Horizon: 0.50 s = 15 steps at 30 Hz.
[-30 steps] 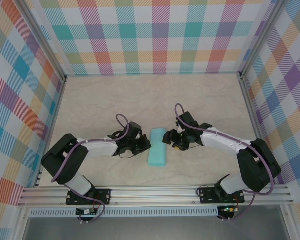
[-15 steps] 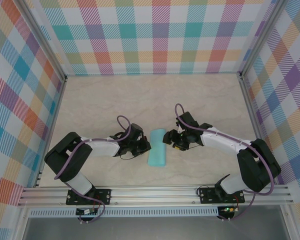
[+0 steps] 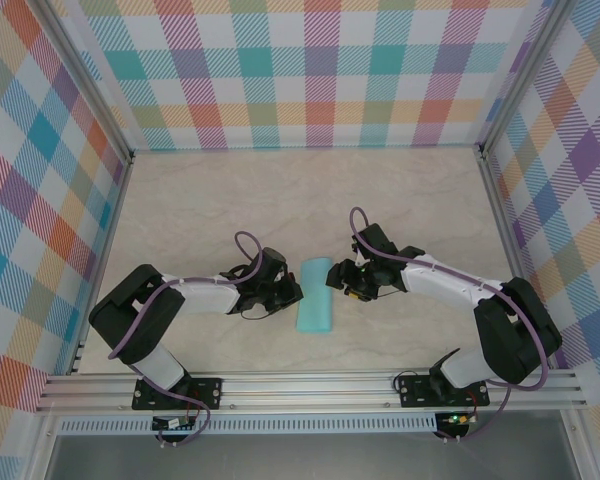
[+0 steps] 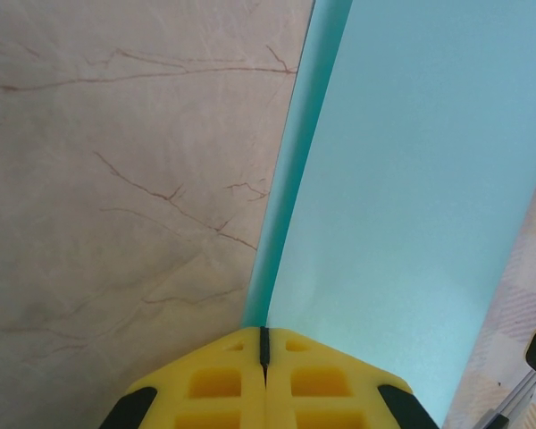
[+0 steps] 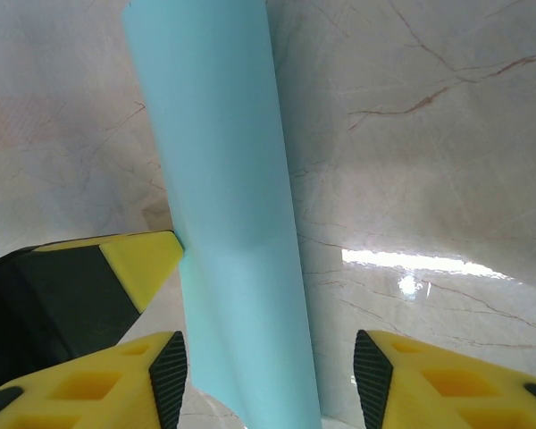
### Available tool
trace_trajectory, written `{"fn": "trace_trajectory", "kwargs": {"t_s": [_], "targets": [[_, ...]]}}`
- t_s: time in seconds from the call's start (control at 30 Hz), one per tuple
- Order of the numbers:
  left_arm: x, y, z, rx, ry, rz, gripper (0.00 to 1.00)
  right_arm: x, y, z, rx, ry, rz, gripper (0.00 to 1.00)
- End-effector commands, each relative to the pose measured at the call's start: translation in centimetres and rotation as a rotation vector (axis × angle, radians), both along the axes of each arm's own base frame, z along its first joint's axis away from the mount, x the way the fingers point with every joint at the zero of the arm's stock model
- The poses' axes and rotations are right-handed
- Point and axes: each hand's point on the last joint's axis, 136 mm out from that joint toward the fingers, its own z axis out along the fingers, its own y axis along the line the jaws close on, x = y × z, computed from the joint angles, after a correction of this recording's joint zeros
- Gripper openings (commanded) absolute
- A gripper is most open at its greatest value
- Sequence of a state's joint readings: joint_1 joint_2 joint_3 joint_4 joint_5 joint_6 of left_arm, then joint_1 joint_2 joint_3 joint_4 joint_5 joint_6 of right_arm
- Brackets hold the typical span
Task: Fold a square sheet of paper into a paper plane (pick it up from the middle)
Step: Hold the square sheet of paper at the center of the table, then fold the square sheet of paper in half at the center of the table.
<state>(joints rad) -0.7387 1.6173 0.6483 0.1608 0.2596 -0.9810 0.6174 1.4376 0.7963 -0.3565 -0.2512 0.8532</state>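
The square sheet of paper (image 3: 315, 295) lies folded into a narrow turquoise strip between the two arms. My left gripper (image 3: 296, 291) is at its left long edge. In the left wrist view the yellow fingers (image 4: 264, 338) are pressed together, and the paper (image 4: 402, 197) rises from their seam in two layers. My right gripper (image 3: 333, 282) is open at the strip's right side. In the right wrist view the paper (image 5: 228, 206) bulges upward between its spread fingers (image 5: 266, 375), and the left gripper's yellow tip (image 5: 147, 259) touches the strip's far edge.
The marble-patterned tabletop (image 3: 210, 210) spreads around the strip. Checkered walls (image 3: 310, 70) and aluminium frame posts close in the back and both sides. A metal rail (image 3: 310, 385) runs along the near edge by the arm bases.
The left arm's elbow has shifted slightly inward. The paper strip now looks about as wide as a second ago. The right arm has barely moved.
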Motion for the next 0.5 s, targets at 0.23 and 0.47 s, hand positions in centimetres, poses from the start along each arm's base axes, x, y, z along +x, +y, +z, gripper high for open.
{"fn": "trace_trajectory", "kwargs": {"t_s": [0.23, 0.47], "targets": [[-1.3, 0.8, -2.1, 0.049, 0.037, -0.002, 0.02, -0.4, 2.7, 1.6, 0.165, -0.008, 0.066, 0.35], [-1.4, 0.9, -2.3, 0.064, 0.039, -0.007, 0.02, 0.0, 4.9, 1.1, 0.267, 0.026, 0.103, 0.26]]}}
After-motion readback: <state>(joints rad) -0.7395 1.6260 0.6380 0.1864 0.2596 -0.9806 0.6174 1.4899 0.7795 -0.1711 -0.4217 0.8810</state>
